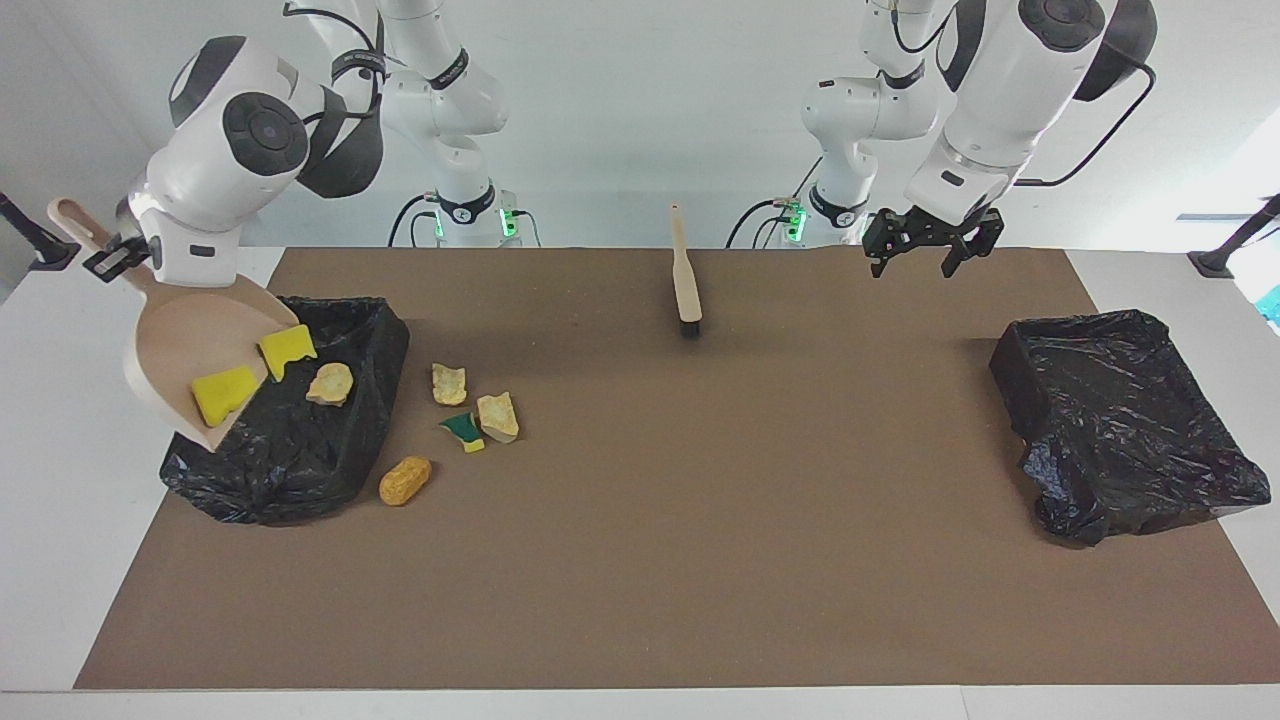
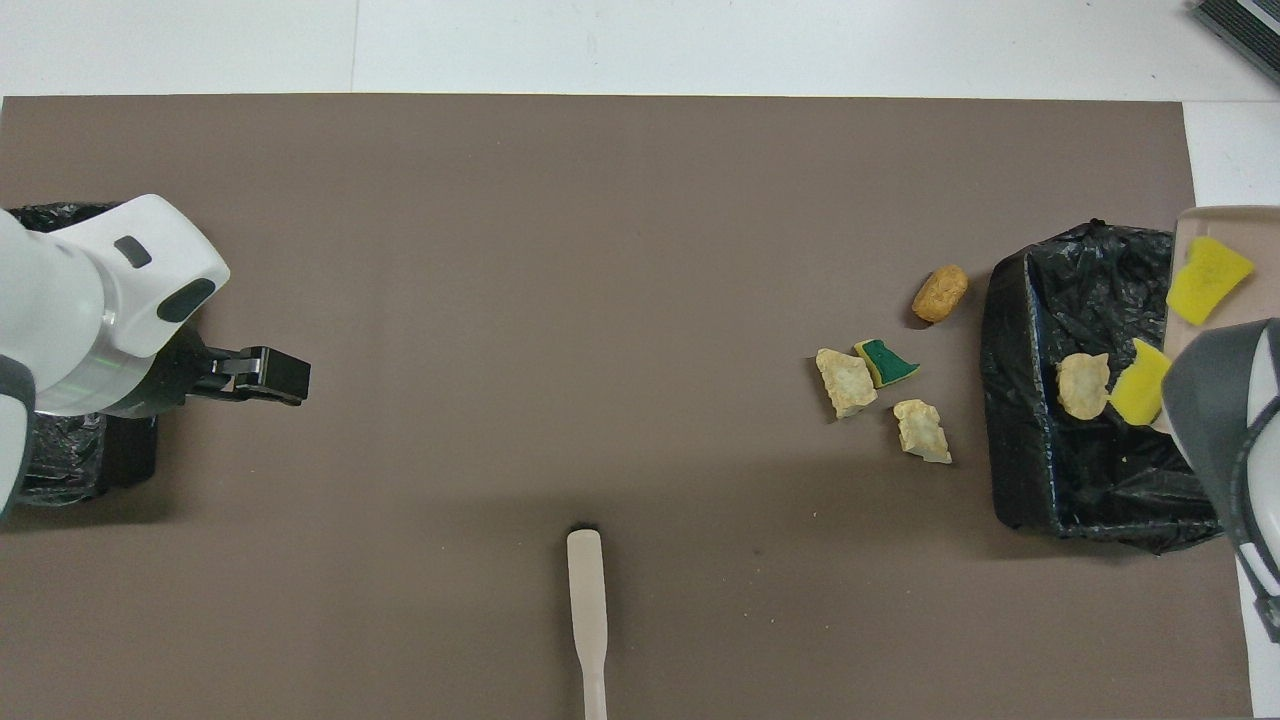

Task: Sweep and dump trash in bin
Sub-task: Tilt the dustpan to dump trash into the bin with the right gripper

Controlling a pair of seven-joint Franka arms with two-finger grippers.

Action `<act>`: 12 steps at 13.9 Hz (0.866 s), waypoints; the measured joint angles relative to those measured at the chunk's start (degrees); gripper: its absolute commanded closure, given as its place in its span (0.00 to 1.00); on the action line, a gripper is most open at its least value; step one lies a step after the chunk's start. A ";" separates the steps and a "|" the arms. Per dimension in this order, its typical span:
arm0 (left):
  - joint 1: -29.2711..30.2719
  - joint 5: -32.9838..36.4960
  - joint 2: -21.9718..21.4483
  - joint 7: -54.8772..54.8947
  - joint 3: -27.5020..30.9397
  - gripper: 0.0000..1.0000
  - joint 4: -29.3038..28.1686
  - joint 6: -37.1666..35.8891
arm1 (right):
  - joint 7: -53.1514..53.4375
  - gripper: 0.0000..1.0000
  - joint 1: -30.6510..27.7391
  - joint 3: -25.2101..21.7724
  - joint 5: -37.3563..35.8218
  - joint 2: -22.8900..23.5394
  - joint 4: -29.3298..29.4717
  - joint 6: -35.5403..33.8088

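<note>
Right gripper (image 1: 112, 255) clamped on the handle of the dustpan (image 1: 190, 340), tilted mouth-down over the bin (image 1: 330, 440) with two yellow sponge bits (image 1: 225, 392) at its lip and four scraps (image 1: 470, 412) beside the bin; left gripper (image 1: 932, 245) spread and empty, well apart.

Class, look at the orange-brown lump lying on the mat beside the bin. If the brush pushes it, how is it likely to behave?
The orange-brown lump is rounded and oblong, so it may roll rather than slide straight. It looks small and bread-like, so probably light. Its crumbly-looking surface could shed bits under the brush.
</note>
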 measured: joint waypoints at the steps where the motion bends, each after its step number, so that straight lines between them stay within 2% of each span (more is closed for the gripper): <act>1: 0.58 0.00 0.01 0.02 0.01 0.00 0.21 0.51 | 0.18 1.00 0.00 0.04 -0.03 -0.19 -0.02 -0.02; 4: 2.05 0.00 0.43 0.44 0.06 0.00 1.06 1.68 | -0.95 1.00 -0.26 -0.06 -0.16 -0.57 -0.04 -0.01; 9: 2.89 0.26 1.38 2.39 0.06 0.00 2.49 2.28 | -15.45 1.00 -0.40 -0.54 -0.18 -0.97 -0.03 4.19; 12: 3.04 1.56 3.12 2.67 0.01 0.00 5.44 2.25 | -17.06 1.00 -0.40 -0.60 -0.14 -1.13 -0.04 4.40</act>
